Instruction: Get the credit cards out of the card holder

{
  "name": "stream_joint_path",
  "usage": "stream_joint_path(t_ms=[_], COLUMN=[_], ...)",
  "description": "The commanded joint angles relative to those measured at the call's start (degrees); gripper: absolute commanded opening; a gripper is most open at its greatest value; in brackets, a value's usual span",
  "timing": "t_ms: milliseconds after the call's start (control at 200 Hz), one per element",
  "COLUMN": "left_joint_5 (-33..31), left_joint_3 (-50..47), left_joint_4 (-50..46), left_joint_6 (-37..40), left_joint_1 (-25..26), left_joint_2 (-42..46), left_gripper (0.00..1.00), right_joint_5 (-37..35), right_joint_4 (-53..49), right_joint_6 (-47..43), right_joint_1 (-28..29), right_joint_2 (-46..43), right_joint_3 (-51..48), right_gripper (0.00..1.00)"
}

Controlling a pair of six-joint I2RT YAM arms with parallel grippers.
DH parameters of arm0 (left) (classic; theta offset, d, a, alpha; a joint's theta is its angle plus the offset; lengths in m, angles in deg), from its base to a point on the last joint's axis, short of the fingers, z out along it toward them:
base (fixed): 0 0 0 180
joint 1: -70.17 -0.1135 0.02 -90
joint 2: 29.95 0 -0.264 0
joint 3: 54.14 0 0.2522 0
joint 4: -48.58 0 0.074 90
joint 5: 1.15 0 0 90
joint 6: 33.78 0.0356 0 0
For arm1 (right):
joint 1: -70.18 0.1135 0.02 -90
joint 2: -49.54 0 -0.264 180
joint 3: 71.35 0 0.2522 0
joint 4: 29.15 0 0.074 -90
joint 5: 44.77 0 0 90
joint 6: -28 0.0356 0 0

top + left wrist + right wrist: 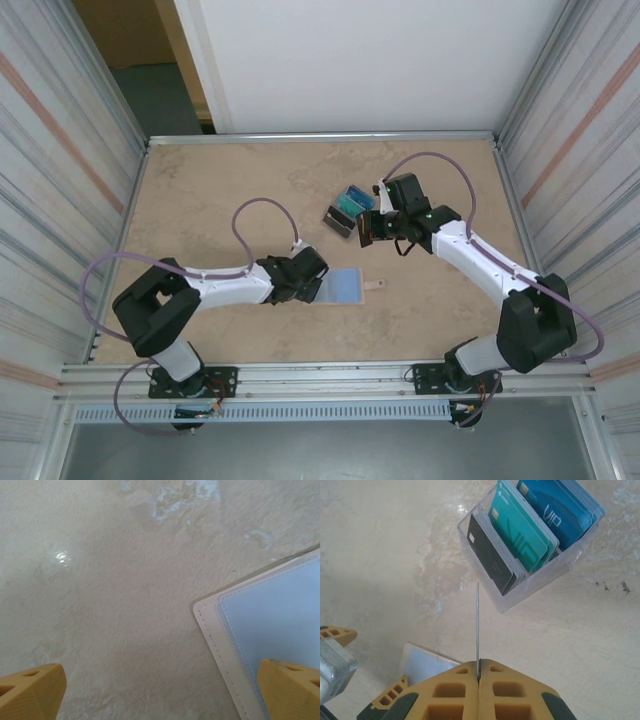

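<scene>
Thin, glossy plastic credit cards (520, 527) in dark grey, teal and blue stand on edge in three leaning packs. They sit inside a clear, rigid plastic tray (505, 600) just right of the middle of the mottled beige stone-look surface (220, 190). One more card, the held card (477, 625), is seen edge-on as a bare line, so I cannot tell its colour. The right jaws are pressed together on its lower edge. The tray lies straight ahead of them and close. The held card's long axis points at the dark grey pack, but its plane looks turned against the slanted packs.

The cream stitched card holder (345, 287) lies open and flat nearer the arm bases, its soft pale blue lining up and its short tab (375, 284) pointing right. The left jaws are spread wide at its left edge, with one yellow fingertip (292, 687) over the lining. The left arm is the nearer to it.
</scene>
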State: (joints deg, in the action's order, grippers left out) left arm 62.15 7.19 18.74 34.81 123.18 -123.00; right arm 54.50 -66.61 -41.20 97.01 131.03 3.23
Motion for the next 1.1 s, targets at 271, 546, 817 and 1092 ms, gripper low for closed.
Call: stream_joint_path(t_ms=[271,546,817,1092], left_joint_5=[-1.1,-1.1,-2.0,-1.2], left_joint_3=[-1.7,-1.8,-2.6,-4.7], left_joint_4=[-2.6,-3.4,-4.7,-4.4], left_joint_6=[-0.4,-0.8,-2.3,-3.8], left_joint_1=[-1.0,-1.0,-0.9,-2.0], left_joint_2=[4.1,7.9,11.1,15.8], left_gripper=[0.99,0.99,0.99,0.99], right_joint_5=[2.2,1.9,0.9,1.2], right_joint_4=[-0.9,-2.5,-3.8,-5.0], right_joint_6=[-7.7,-14.3,-19.8,-22.4], right_joint_1=[-1.6,-1.8,-2.0,-2.4], right_joint_2=[4.3,7.2,10.0,14.3], right_joint_3=[6.0,10.6,13.9,17.5], right_gripper=[0.0,0.0,0.0,0.0])
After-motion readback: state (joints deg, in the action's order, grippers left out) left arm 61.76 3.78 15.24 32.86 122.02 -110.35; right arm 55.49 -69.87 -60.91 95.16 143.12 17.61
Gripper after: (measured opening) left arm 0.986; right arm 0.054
